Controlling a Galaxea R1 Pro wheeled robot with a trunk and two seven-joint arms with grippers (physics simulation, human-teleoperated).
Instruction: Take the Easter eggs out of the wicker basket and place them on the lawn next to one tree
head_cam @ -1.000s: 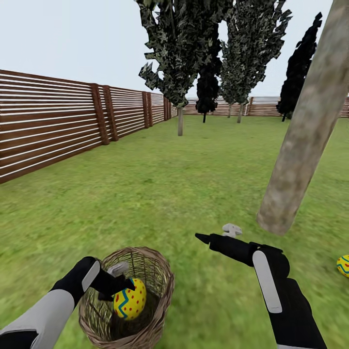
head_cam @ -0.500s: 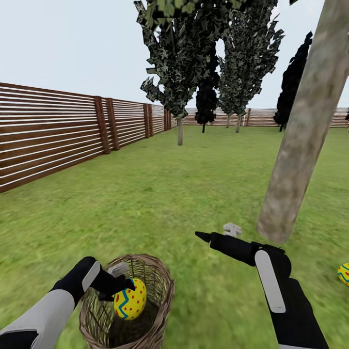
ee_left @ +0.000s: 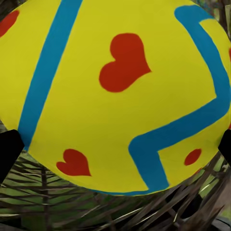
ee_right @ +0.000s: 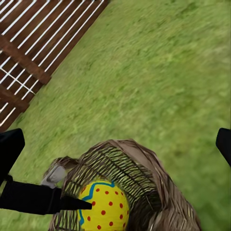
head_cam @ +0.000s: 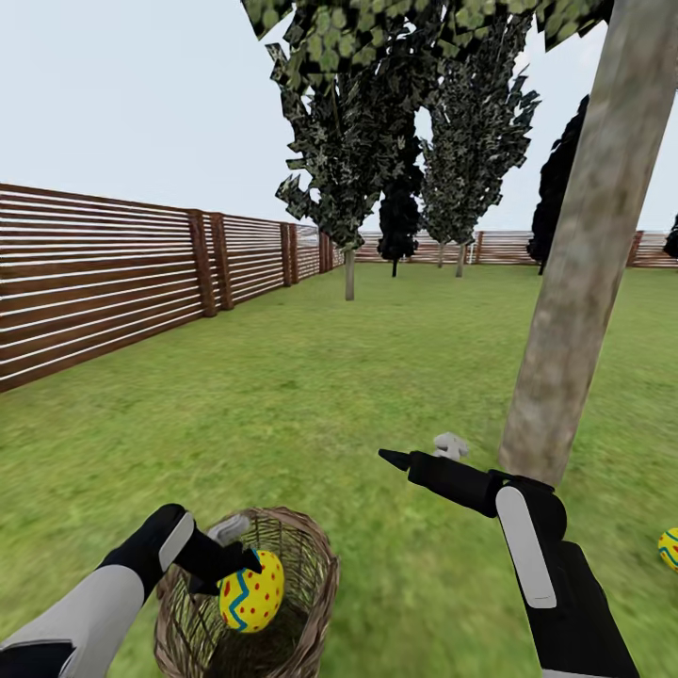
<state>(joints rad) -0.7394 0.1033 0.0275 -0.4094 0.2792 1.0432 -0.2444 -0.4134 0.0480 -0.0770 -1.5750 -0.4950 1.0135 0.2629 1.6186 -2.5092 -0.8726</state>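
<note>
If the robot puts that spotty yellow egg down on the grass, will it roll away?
The egg looks round and smooth, so it could roll a little. The lawn looks flat, so it probably settles soon. Another egg already sits there near the tree.

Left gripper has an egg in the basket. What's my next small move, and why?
Probably lift the egg out of the basket, to take it toward the leaning tree trunk. The left gripper is shut on it still inside the wicker basket, and another egg already lies on the lawn near that trunk. The right gripper is open and empty.
</note>
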